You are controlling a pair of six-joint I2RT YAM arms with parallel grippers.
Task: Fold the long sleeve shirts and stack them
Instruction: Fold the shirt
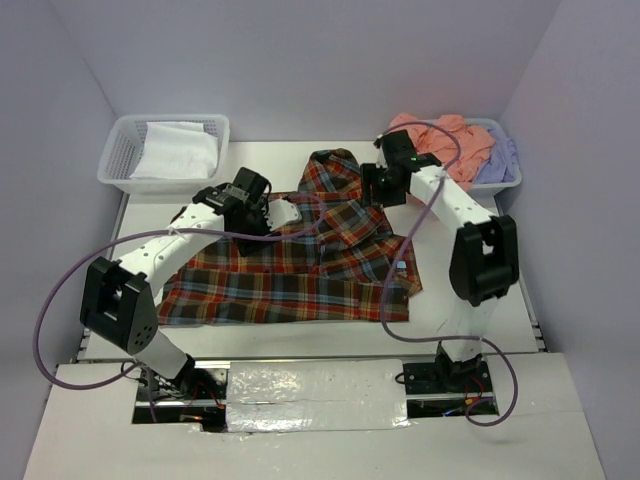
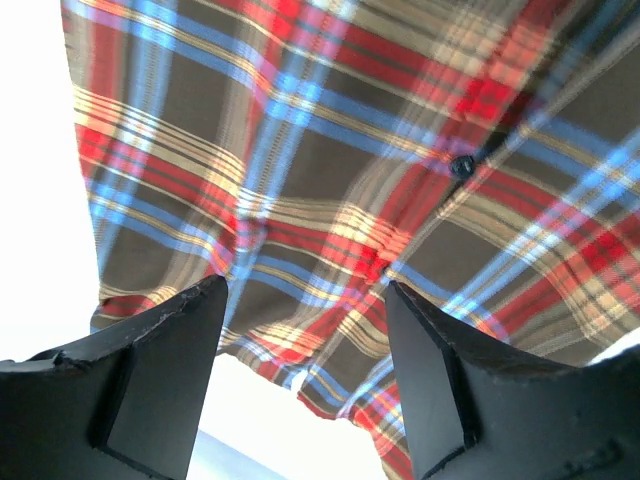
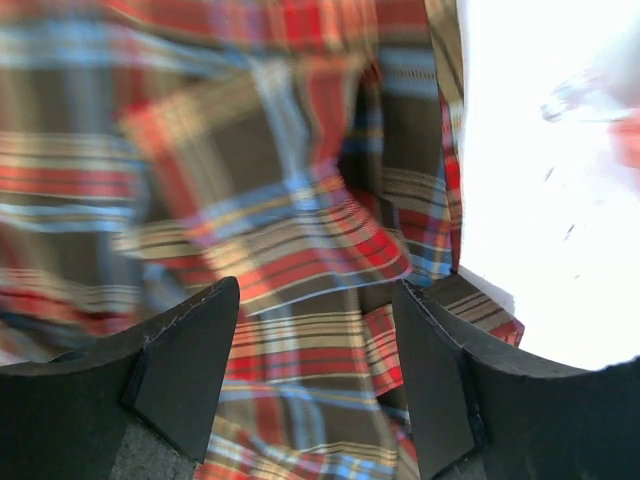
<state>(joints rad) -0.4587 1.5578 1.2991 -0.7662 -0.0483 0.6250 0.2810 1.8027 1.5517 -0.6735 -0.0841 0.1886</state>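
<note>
The plaid shirt (image 1: 300, 265) lies spread across the table (image 1: 270, 338), its far part rumpled. The left gripper (image 2: 305, 290) and right gripper (image 3: 315, 290) hover over it, fingers apart, gripping nothing. A salmon-pink shirt (image 1: 452, 138) and a lavender shirt (image 1: 498, 160) sit heaped in the far-right basket (image 1: 497, 187).

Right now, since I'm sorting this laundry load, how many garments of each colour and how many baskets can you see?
Plaid shirt: 1
Salmon-pink garment: 1
Lavender garment: 1
White cloth: 1
White lattice baskets, left and right: 2
Total: 6
</note>
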